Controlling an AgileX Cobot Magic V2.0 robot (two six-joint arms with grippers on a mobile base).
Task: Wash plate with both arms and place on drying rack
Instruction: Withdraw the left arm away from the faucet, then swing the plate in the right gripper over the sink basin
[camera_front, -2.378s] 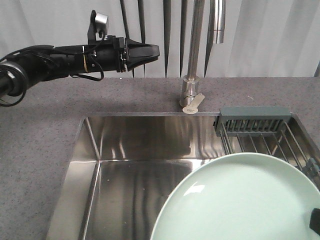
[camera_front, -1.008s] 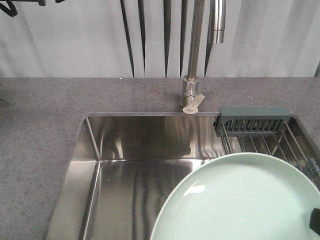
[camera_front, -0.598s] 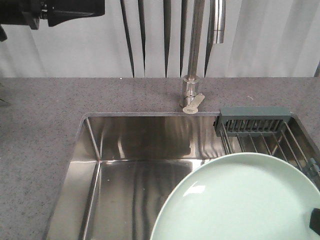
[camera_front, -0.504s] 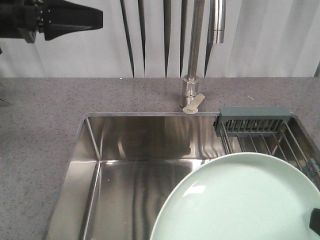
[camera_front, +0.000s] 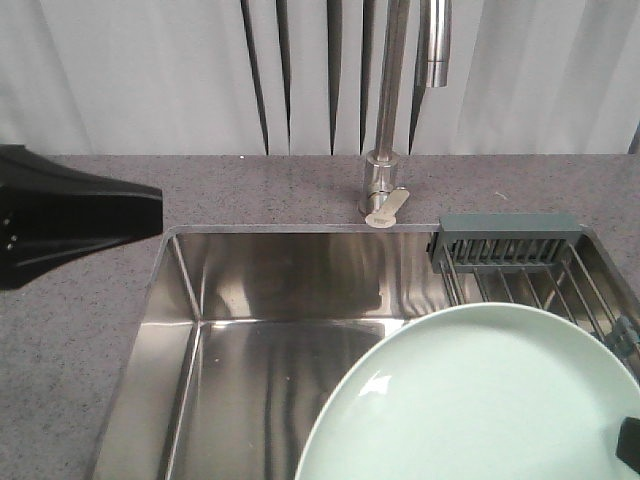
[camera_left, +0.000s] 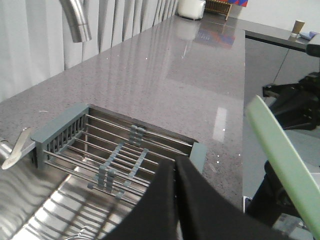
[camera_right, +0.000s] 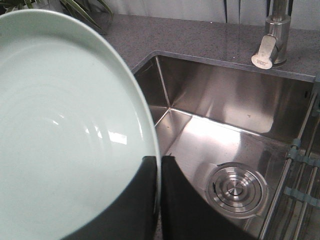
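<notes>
The right gripper (camera_right: 156, 200) is clamped on the rim of the plate (camera_right: 65, 125), which fans out beyond its fingers above the sink (camera_right: 210, 100); the left gripper (camera_left: 175, 200), fingers together on nothing, has it edge-on ahead and aside, apart.

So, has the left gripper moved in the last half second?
Yes: the left gripper has risen and come nearer the front camera, shifting in its view from in front of the curtain to beside the sink at its back-left corner.

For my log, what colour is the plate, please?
The plate is plain pale mint green; best in right wrist view.
</notes>
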